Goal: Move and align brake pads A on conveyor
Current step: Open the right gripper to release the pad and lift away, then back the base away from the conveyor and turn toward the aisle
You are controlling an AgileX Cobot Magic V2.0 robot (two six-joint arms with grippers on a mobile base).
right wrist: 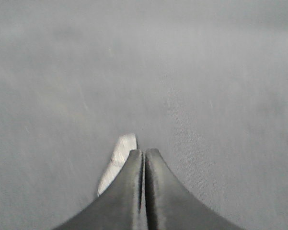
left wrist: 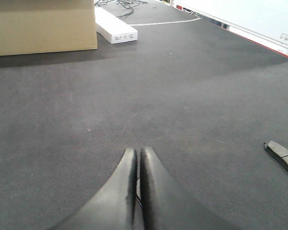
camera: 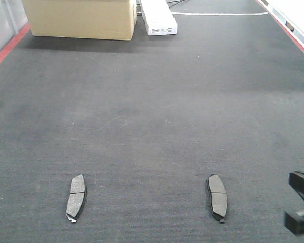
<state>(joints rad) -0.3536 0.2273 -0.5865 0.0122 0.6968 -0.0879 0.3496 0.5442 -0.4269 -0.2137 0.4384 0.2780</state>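
Observation:
Two brake pads lie lengthwise on the dark conveyor near its front edge, one on the left and one on the right. My right gripper is low at the far right edge, right of that pad. In the blurred right wrist view the right gripper is shut, and a pale sliver of a pad shows behind its left finger, not between the jaws. My left gripper is shut, with one pad partly hidden behind its fingers and the other at the right edge of its view.
A large cardboard box stands at the back left of the belt. A long white box lies beside it. Red borders run along both sides. Cables lie beyond the white box.

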